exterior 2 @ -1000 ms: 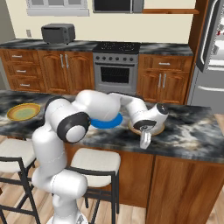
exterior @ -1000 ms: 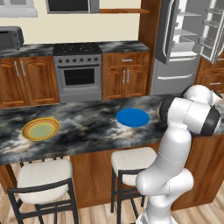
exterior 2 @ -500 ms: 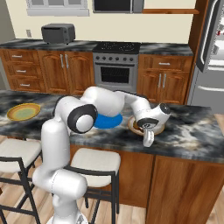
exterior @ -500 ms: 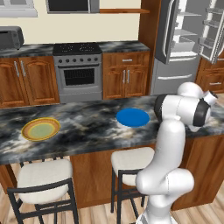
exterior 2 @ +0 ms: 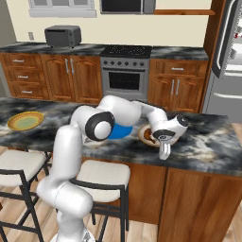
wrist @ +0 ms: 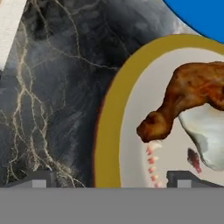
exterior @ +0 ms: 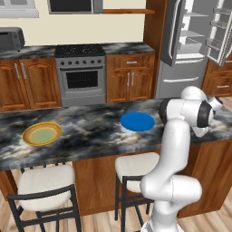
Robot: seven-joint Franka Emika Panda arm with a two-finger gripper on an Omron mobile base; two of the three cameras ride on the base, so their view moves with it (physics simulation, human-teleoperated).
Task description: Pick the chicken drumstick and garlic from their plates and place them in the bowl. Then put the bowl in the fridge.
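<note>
Drumstick (wrist: 192, 98) and garlic (wrist: 209, 133) lie touching inside the bowl (wrist: 109, 127) on the marble table (wrist: 52, 92). Fingers (wrist: 39, 178) stand spread, straddling the bowl's rim. Blue plate (exterior: 137, 121) sits just beside.

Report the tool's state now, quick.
Tool: open, holding nothing; its tips straddle the rim of the bowl, where the chicken drumstick and garlic lie.

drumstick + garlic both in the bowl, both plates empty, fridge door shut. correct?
Not quite: the fridge is open, its door swung wide and white shelves showing in the left base view. The rest holds: the chicken drumstick and garlic lie together in the bowl in the hand view, and the yellow plate and blue plate are bare.
</note>
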